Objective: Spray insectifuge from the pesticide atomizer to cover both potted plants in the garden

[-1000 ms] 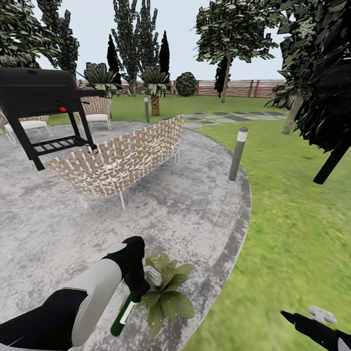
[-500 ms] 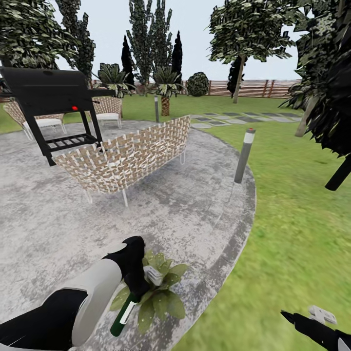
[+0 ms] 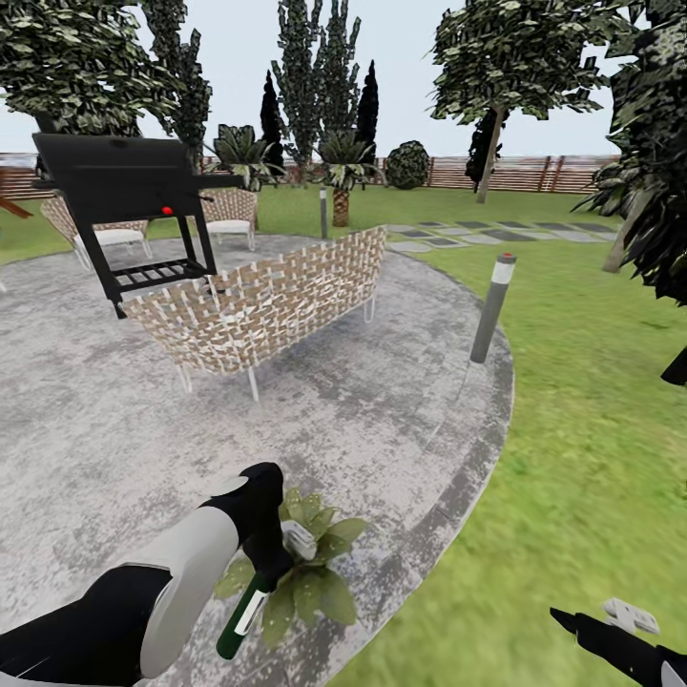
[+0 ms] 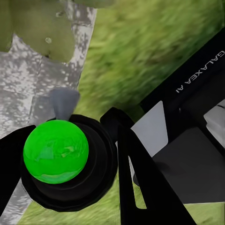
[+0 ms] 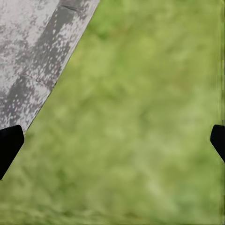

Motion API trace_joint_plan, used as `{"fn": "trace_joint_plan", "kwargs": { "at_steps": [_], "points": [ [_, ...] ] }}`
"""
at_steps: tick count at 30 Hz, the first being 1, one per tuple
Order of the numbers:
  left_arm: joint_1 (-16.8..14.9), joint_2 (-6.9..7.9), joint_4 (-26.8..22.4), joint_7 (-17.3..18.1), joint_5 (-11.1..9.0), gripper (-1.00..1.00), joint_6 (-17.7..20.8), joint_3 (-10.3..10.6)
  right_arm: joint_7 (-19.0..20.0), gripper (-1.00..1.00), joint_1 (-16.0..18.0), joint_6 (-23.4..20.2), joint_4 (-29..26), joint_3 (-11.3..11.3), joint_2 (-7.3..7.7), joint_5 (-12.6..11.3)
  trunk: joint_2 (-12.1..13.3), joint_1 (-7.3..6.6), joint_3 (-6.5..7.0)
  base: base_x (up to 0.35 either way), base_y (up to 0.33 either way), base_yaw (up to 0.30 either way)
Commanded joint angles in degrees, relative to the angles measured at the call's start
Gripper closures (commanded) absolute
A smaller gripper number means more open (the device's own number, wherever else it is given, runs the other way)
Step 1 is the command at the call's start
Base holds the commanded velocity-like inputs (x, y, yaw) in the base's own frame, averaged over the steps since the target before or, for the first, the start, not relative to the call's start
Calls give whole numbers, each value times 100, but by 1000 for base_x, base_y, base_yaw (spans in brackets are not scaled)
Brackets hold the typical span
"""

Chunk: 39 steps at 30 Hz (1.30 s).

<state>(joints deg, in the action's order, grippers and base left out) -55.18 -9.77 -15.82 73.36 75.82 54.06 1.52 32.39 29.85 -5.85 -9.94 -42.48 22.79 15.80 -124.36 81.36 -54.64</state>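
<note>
Gripping the pesticide atomizer (image 3: 240, 611), the left gripper (image 3: 272, 563) keeps its jaws closed on it just beside a potted plant (image 3: 310, 572) on the paving (image 3: 382, 420). The right gripper (image 5: 112, 140) hangs over lawn (image 3: 592, 458), jaws spread wide and empty.

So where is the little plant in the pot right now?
In the head view the potted plant sits low and left of centre on the grey paving, near the lawn's edge, right beside the left gripper holding the atomizer.
</note>
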Motion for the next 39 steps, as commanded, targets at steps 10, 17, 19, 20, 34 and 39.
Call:
{"fn": "trace_joint_plan", "kwargs": {
  "at_steps": [10,17,19,20,34,39],
  "points": [
    [-2,1,-9,56,38,100,52,15,30,-100,3,-39,-8,-50,-2,37,-3,-1,-6,0,-341,0],
    [-1,1,-7,56,38,100,52,15,30,-100,3,-39,-8,-50,-2,37,-3,-1,-6,0,-295,104],
    [3,1,-4,56,38,100,52,15,30,-100,3,-39,-8,-50,-2,37,-3,-1,-6,0,-57,261],
    [5,1,-1,56,38,100,52,15,30,-100,3,-39,-8,-50,-2,37,-3,-1,-6,0,-23,269],
    [16,141,598,-6,30,100,34,6,30,-100,3,-39,-8,-50,-2,38,-3,-1,-6,0,-2,249],
    [16,134,565,-6,30,100,38,10,30,-100,3,-39,-8,-50,-2,45,-3,-1,-6,0,0,33]
  ]
}}
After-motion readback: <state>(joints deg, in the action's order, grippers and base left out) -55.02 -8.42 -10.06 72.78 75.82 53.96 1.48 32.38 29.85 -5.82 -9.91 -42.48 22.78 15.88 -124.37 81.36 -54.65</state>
